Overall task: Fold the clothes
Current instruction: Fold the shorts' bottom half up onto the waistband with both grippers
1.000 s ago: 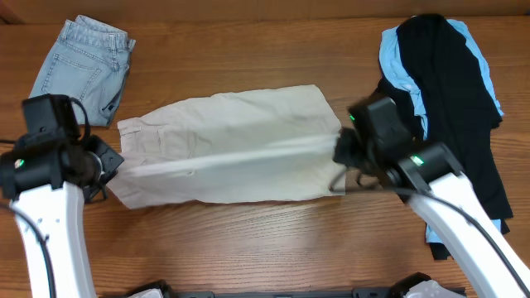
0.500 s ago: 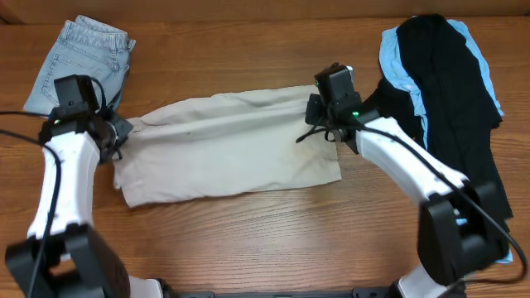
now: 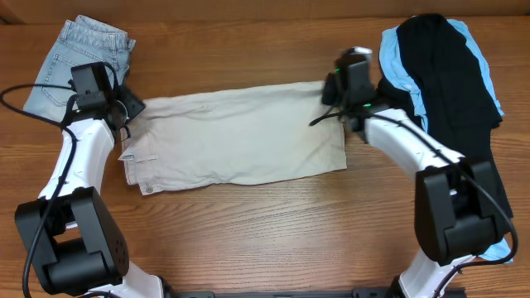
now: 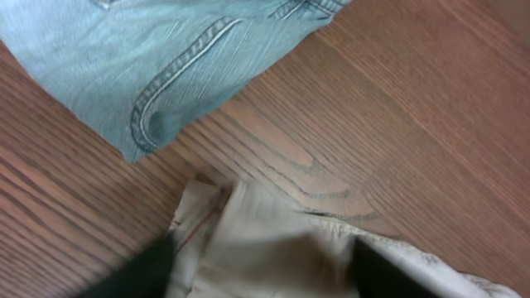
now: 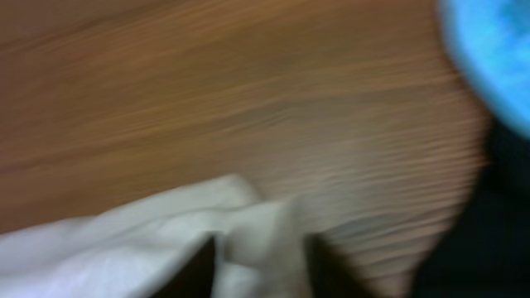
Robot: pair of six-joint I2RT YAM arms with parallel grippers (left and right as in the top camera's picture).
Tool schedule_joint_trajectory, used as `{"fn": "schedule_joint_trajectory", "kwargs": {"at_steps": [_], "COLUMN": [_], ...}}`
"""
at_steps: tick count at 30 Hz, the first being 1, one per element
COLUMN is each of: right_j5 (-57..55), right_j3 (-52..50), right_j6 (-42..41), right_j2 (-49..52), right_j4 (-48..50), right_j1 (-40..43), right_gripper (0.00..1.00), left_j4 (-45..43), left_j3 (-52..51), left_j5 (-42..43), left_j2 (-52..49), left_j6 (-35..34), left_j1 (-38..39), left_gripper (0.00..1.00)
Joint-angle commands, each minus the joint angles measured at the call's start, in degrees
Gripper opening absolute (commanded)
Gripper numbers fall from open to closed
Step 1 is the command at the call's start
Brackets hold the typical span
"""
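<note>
The beige khaki shorts [image 3: 240, 141] lie flat at the middle of the table, folded in half lengthwise. At their far left corner my left gripper [image 3: 124, 108] stands open. In the left wrist view its fingers [image 4: 141, 269] are wide apart around the khaki waistband corner [image 4: 265, 257]. Over the far right corner my right gripper [image 3: 330, 93] is open too. The right wrist view is blurred and shows a fold of khaki cloth [image 5: 257, 232] loose between its jaws. The pale denim shorts [image 3: 79, 62] lie folded at the far left.
A heap of black [image 3: 447, 83] and sky-blue [image 3: 396, 58] garments fills the right side, close behind the right arm. The denim shorts' hem [image 4: 149, 58] lies just beyond the left gripper. Bare wooden table [image 3: 265, 223] runs along the front.
Both grippers carried the shorts' near edge over to the far edge, folding them in half. Both then went from shut to open, and the cloth settled flat.
</note>
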State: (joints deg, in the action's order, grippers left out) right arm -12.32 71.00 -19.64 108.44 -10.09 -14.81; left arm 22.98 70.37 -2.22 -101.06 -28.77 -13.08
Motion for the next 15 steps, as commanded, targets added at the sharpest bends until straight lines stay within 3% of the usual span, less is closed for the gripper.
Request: {"fn": "schedule_joint_trajectory", "kwargs": {"at_steps": [1,3,5,10,15], "right_j5": [-1.6,0.3,2.8,9.5,14.9], "right_j3": [1.1,1.1,1.1,1.1,1.1], "right_j6": [0.6,0.6,1.3,7.9,12.5], "right_j2": [-0.3,-0.9,-1.6,-3.3,-4.7], "right_j4": [-0.7,-2.5,-4.5,-10.9,-15.3], "right_j1": [2.8,3.5,4.0,4.4,4.4], "right_gripper": [0.86,0.96,1.00,1.00,1.00], "left_j4": [2.8,8.4,14.8,33.6,44.7], "left_j3": [5.1,9.0,13.1,22.8,28.0], "left_j5": [-2.7,-2.6,-2.6,-2.5,-1.6], "left_j2": [0.7,0.8,0.8,0.8,0.8], "left_j6": [6.6,6.5,6.5,6.5,6.6], "left_j1": [1.4,1.5,1.5,1.6,1.4], "left_gripper": [1.00,1.00,1.00,1.00,1.00]}}
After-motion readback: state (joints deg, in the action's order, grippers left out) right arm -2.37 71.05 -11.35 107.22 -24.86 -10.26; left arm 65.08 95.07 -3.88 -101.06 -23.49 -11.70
